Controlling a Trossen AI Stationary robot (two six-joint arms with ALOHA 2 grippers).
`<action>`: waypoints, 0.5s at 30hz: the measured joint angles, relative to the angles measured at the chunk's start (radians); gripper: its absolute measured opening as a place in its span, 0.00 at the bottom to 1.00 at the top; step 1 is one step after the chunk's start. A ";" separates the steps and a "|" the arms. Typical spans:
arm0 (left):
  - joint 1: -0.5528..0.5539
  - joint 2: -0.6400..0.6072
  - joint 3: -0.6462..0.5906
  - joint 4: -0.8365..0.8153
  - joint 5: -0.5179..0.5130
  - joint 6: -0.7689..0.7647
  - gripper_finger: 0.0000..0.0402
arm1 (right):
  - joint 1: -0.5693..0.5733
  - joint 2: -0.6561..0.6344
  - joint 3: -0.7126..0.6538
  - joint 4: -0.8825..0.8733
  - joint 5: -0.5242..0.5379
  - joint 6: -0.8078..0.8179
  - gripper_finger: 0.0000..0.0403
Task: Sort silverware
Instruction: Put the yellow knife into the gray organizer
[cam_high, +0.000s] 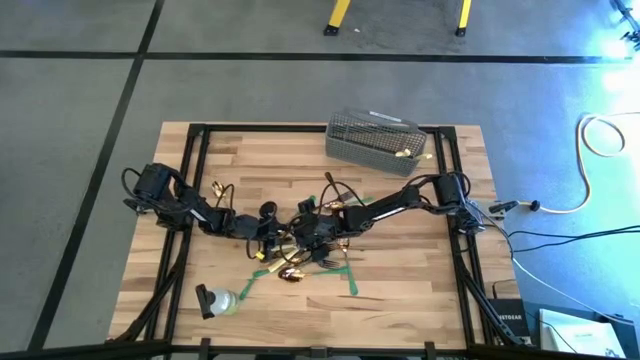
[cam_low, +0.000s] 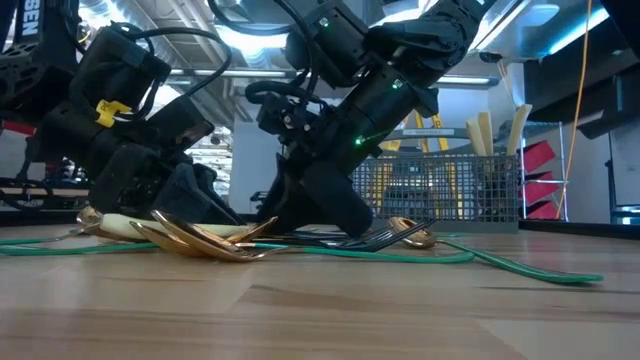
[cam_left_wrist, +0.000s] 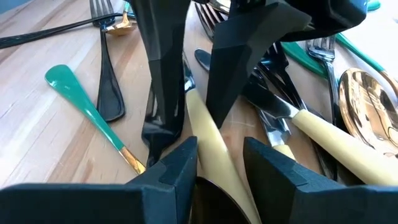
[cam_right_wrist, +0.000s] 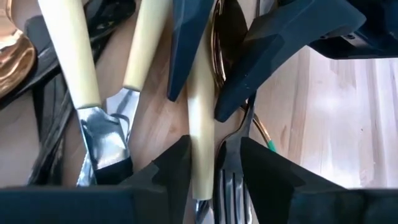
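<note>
Gold spoons (cam_low: 200, 240) lie closest to you in the low view, at the front of the heap at centre frame, with a dark fork (cam_low: 372, 240) just behind them on the tabletop (cam_low: 320, 310). At the right of the frame stands the mesh basket (cam_low: 450, 190), with cream handles (cam_low: 483, 132) upright inside it, so I judge some pieces already sorted.

From the high view, most of the silverware (cam_high: 300, 258) sits in one tangle at centre, with some green handles. Both arms meet over it. The basket is well apart, at upper right, with a glint of gold at its right end.

Through the left wrist view, the left gripper (cam_left_wrist: 221, 168) has its jaws clenched on a cream-handled knife (cam_left_wrist: 208, 134). Around it, on the wood, you have a teal-handled spoon (cam_left_wrist: 81, 106), a second fork (cam_left_wrist: 109, 74) and another cream knife (cam_left_wrist: 336, 140), none of them sorted yet.

Through the right wrist view, the right gripper (cam_right_wrist: 214, 165) has its jaws set around that same cream handle and a fork stem (cam_right_wrist: 235, 155). You cannot tell whether they pinch either one. Two more knives (cam_right_wrist: 71, 56) lie beside them.

Your sorting looks barely begun: a few pieces in the basket, the bulk left in the pile.
</note>
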 joint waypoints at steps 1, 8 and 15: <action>0.000 0.000 0.001 0.003 0.003 -0.001 0.29 | 0.000 0.000 0.000 -0.003 -0.002 0.000 0.26; 0.000 0.000 0.025 -0.023 0.015 0.001 0.29 | 0.000 0.001 0.000 -0.038 -0.036 -0.013 0.09; 0.000 0.000 0.032 -0.018 0.015 0.011 0.29 | 0.000 0.011 0.002 -0.035 -0.032 0.000 0.05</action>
